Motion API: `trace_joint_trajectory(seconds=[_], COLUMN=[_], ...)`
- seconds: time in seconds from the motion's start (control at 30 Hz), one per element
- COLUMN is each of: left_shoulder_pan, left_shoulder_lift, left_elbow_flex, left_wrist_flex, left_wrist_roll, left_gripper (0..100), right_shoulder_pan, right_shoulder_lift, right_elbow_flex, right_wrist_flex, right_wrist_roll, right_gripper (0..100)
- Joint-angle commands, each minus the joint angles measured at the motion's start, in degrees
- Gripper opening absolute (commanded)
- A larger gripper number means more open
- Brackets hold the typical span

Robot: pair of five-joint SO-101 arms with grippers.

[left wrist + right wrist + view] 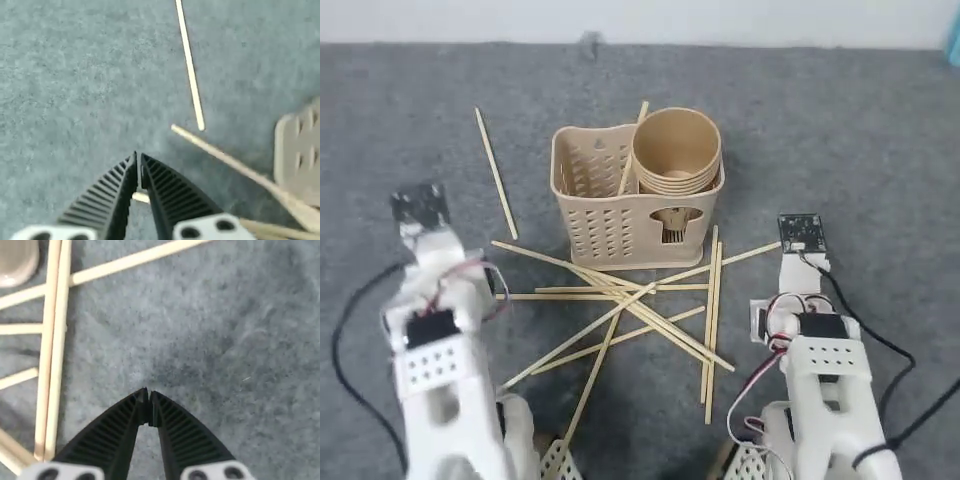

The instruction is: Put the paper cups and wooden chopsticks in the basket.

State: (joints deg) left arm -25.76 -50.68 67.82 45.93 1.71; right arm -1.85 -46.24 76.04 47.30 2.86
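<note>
A beige basket (pixel 620 225) stands at the middle of the grey carpet. A stack of paper cups (pixel 677 150) sits in its right compartment, and one chopstick (pixel 632 150) leans inside. Several wooden chopsticks (pixel 640 310) lie crossed on the carpet in front of the basket. One lone chopstick (pixel 495 172) lies left of the basket, also seen as a chopstick (pixel 189 65) ahead of my left gripper (pixel 138 159), which is shut and holds nothing. My right gripper (pixel 148 394) is shut over bare carpet, beside a pair of parallel chopsticks (pixel 54 340).
The left arm (pixel 435 330) and right arm (pixel 815 340) stand at the near corners, with black cables trailing beside them. A pale wall edge runs along the far side of the carpet. Open carpet lies to the far left and far right.
</note>
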Motion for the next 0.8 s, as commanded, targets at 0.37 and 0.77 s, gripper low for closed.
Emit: trace_joint_trajectory(seconds=[0.37, 0.77], left_shoulder_pan=[0.1, 2.1], left_shoulder_lift=[45.8, 86.9], left_elbow_flex=[-55.6, -107.1], left_wrist_flex=[13.7, 34.9], left_wrist_roll=[7.0, 7.0], left_gripper=[1, 1], right_shoulder_pan=[0.5, 0.4], right_shoulder_lift=[-1.3, -1.8], right_elbow_flex=[-0.4, 1.4], right_wrist_flex=[-0.5, -2.3], right_wrist_roll=[0.8, 0.9], right_gripper=[0.8, 0.8])
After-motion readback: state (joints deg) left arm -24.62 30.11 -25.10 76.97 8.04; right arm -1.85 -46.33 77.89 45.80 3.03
